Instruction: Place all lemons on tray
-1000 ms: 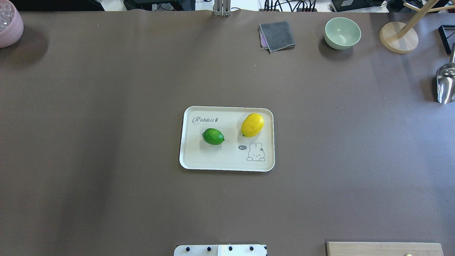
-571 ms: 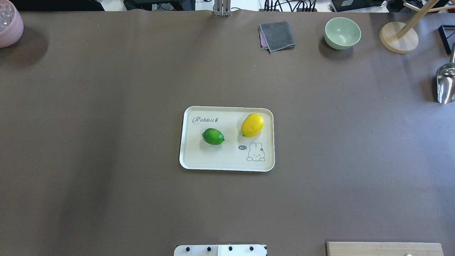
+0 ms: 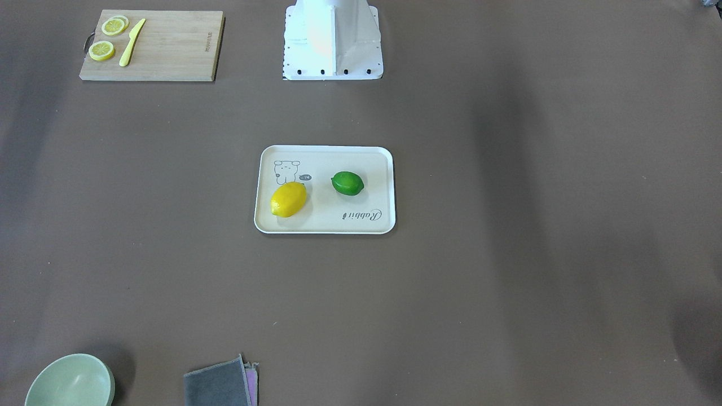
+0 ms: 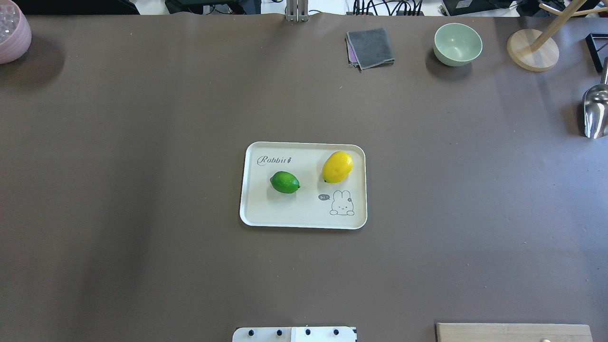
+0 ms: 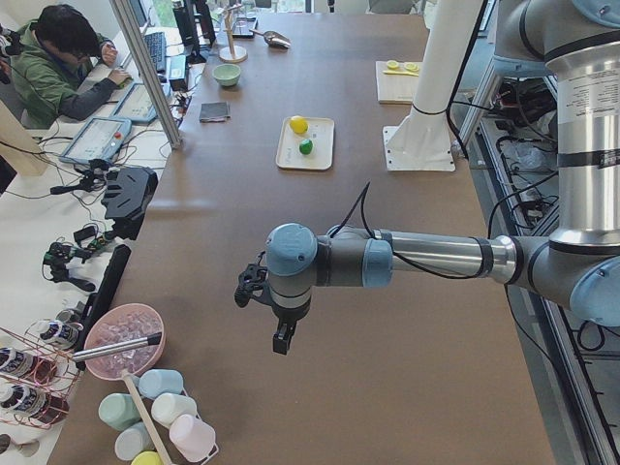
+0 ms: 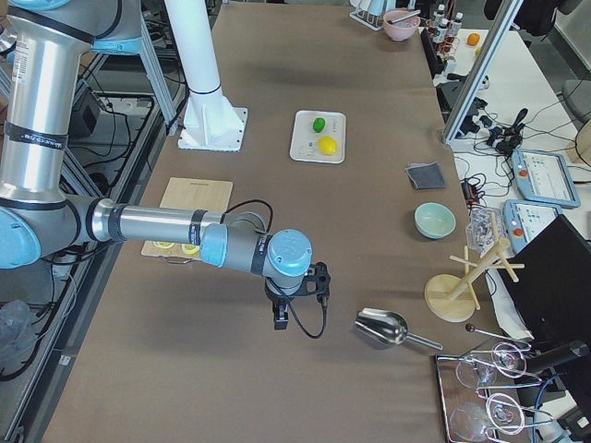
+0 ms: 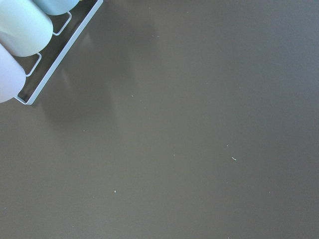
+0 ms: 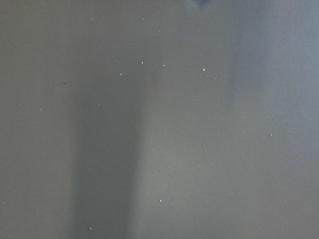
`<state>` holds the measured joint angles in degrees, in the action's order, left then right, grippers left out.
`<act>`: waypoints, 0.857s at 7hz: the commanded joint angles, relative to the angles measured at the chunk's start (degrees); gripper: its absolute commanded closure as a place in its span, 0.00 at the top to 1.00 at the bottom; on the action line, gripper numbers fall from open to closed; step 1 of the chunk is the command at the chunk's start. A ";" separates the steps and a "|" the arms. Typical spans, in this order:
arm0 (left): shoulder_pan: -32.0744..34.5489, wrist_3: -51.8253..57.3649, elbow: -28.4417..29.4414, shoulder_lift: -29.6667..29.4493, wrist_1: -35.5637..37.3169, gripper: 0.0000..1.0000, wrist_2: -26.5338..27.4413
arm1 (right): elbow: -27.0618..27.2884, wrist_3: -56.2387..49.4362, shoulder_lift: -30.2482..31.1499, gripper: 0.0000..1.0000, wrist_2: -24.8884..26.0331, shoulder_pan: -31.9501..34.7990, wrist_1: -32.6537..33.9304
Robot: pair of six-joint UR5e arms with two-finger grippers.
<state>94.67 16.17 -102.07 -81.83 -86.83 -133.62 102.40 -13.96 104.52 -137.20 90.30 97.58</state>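
Front view: the tray [image 3: 324, 226] sits in the middle of the desk [image 3: 507, 169] with both fruits lying on it, apart from each other. The yellow lemon [image 3: 289, 199] is right by the cartoon drawing, the green lemon [image 3: 347, 183] just above the "Rabbit" script. Up by the robot base there's a cutting board [image 3: 169, 48] with lemon slices [image 3: 102, 51] on it.

Overhead: same deal, green one on the tray's left half, yellow on the right.

Left side view: the left pincer [image 5: 280, 341] hangs over the desk, well apart from the tray. Can't tell if it's open or closed.

Right side view: the right pincer [image 6: 281, 318] hangs near a metal scoop [image 6: 383, 328]. Can't tell there either.

Left wrist cam: brown desk, plus pale cups [image 7: 20, 30] in the corner.

Right wrist cam: just desk surface.
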 commanded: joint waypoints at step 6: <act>0.08 0.00 -0.32 0.79 -0.09 1.00 -0.23 | -0.01 -0.10 0.07 1.00 -1.32 -0.12 -0.02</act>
<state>94.74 16.17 -102.36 -81.05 -86.92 -133.85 102.32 -14.03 104.59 -138.44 90.18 97.56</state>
